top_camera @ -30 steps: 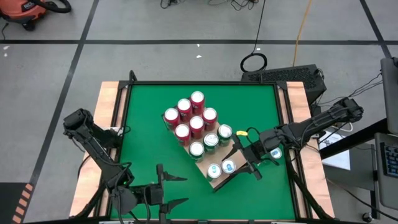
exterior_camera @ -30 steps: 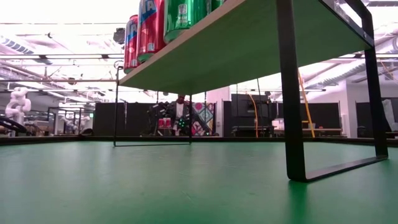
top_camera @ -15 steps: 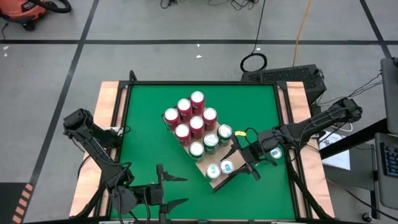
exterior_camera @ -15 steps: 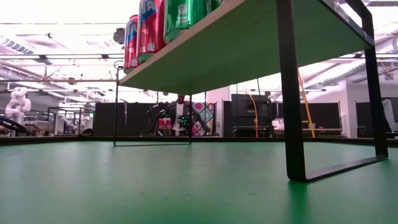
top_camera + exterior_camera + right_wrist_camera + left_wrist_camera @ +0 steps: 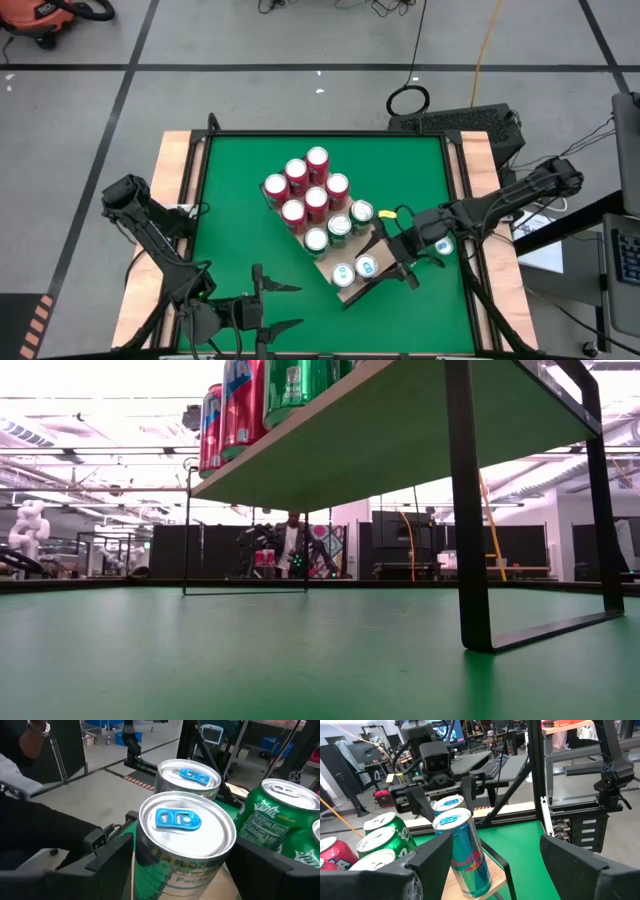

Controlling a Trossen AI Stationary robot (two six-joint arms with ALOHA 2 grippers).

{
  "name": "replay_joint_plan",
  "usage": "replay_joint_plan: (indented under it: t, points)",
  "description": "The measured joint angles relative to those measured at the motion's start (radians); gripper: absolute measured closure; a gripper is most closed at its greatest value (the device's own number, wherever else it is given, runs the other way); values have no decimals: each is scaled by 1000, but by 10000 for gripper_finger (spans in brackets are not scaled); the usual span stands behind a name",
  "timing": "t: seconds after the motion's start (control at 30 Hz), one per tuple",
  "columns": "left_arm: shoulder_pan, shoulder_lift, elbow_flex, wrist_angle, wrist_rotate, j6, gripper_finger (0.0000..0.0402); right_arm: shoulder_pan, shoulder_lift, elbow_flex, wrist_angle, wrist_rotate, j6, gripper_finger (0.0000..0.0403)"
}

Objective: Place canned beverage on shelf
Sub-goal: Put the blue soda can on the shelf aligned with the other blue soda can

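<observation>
The shelf (image 5: 350, 292) is a light wood board on black legs and stands slantwise on the green table; in the low view its underside (image 5: 400, 430) shows. Red cans (image 5: 305, 190), green cans (image 5: 340, 225) and two blue-topped cans stand on it. My right gripper (image 5: 380, 260) is level at the shelf's near right end. It is open, and its fingers flank one blue-topped can (image 5: 187, 827) with a narrow gap on each side. That can (image 5: 366, 266) stands upright on the board beside the other one (image 5: 343, 272). My left gripper (image 5: 290, 306) waits open at the table's near edge.
The shelf's black legs (image 5: 468, 510) stand on the table. Another blue-topped can (image 5: 441, 245) shows under my right arm by the table's right edge. A black box (image 5: 455, 120) lies beyond the far right corner. Green table lies bare left of the shelf (image 5: 230, 230).
</observation>
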Motion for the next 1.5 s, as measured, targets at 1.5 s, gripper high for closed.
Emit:
replay_joint_plan:
  t: [1.5]
  points:
    - [2,0,0,-25,15,-47,107,86,-88,0,-295,286,176,196]
